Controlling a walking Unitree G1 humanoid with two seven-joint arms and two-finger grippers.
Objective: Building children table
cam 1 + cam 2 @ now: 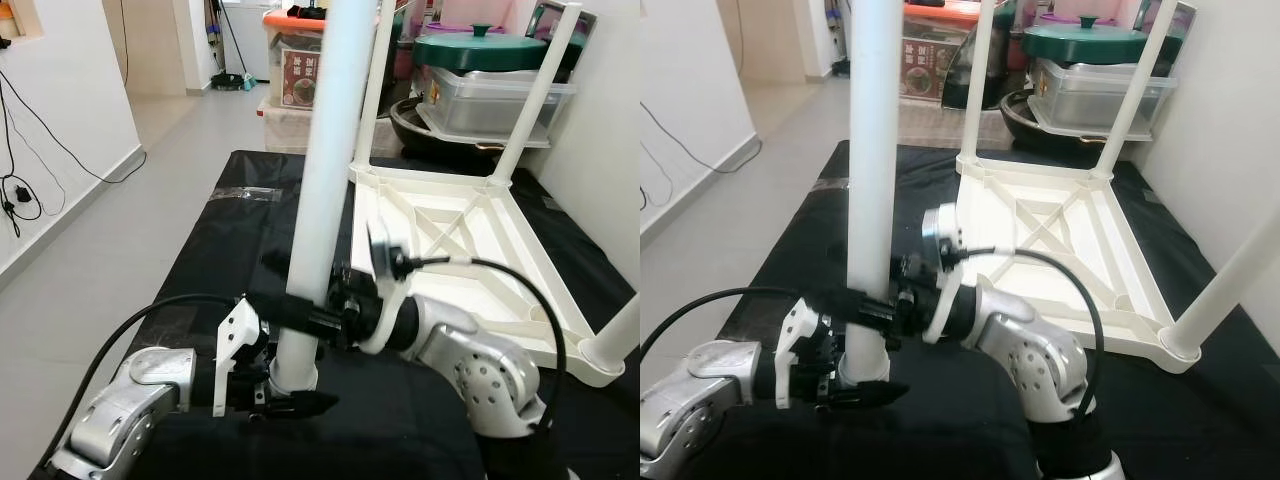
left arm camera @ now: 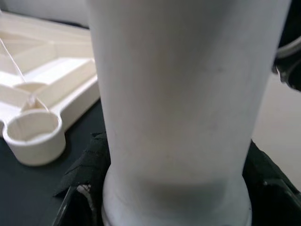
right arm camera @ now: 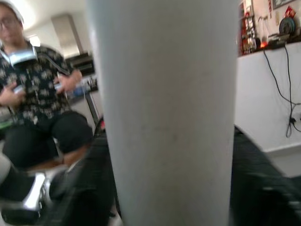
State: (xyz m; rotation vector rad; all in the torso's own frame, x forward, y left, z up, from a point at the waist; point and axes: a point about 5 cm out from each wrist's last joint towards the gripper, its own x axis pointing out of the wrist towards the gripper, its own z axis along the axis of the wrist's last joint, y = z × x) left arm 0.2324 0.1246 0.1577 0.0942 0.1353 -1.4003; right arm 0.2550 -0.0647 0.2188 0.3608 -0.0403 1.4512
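Both fingers clamp upright white leg [image 1: 320, 190]: left [image 1: 285, 398] at foot (right [image 1: 290, 312] higher)

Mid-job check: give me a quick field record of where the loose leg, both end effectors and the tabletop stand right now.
loose leg: white table leg, held upright, foot end down near the black mat
left end effector: clamped low on the leg, near its base
right end effector: gripping the leg higher up
tabletop: white tabletop upside down on the mat, three legs already standing in corner sockets
open socket: empty corner socket close to the held leg's base
behind: storage bins
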